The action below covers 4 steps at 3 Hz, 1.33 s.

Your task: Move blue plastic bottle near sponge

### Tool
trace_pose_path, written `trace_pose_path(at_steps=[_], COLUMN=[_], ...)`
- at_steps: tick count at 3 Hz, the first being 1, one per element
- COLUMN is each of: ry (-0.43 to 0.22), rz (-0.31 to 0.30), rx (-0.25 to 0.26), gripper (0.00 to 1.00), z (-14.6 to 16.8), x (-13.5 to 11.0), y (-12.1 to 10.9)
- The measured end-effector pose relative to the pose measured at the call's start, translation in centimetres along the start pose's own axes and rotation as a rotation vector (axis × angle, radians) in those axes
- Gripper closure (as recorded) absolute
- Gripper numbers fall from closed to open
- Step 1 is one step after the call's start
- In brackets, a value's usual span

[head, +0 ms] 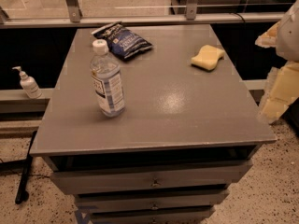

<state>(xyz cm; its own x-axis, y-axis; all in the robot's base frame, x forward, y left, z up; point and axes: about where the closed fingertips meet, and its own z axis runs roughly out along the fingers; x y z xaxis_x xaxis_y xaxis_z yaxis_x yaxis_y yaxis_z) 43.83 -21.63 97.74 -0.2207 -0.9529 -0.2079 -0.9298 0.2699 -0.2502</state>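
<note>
Grey tabletop (177,101): blue plastic bottle (107,83) upright left, sponge (207,57) back-rt; claw (280,90) off rt edge, state unclear.

Print on blue plastic bottle (107,80) label, snack bag (122,41) illegible; hand (280,36) at far right edge

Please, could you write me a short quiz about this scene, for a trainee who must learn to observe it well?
1. True or false: the bottle stands upright on the table, cap on, apart from the sponge.
2. Which thing stands off the table? A) bag B) sponge C) pump dispenser
3. Fill in: the gripper, seemingly among the pale robot parts, is at the picture's ____ edge, beyond the table and far from the bottle.

Key: 1 true; 2 C; 3 right.
</note>
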Motion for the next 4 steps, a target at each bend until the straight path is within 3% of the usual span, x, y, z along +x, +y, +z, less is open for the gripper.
trace_pose_path(at_steps=[1, 2, 4], ry=[-0.004, -0.08, -0.348], rz=[0.0, 0.001, 0.014], rx=[0.004, 0.001, -0.034], gripper=[0.0, 0.0, 0.0], z=[-0.1, 1.5, 5.9], x=[-0.1, -0.8, -5.0], y=[0.0, 0.3, 1.7])
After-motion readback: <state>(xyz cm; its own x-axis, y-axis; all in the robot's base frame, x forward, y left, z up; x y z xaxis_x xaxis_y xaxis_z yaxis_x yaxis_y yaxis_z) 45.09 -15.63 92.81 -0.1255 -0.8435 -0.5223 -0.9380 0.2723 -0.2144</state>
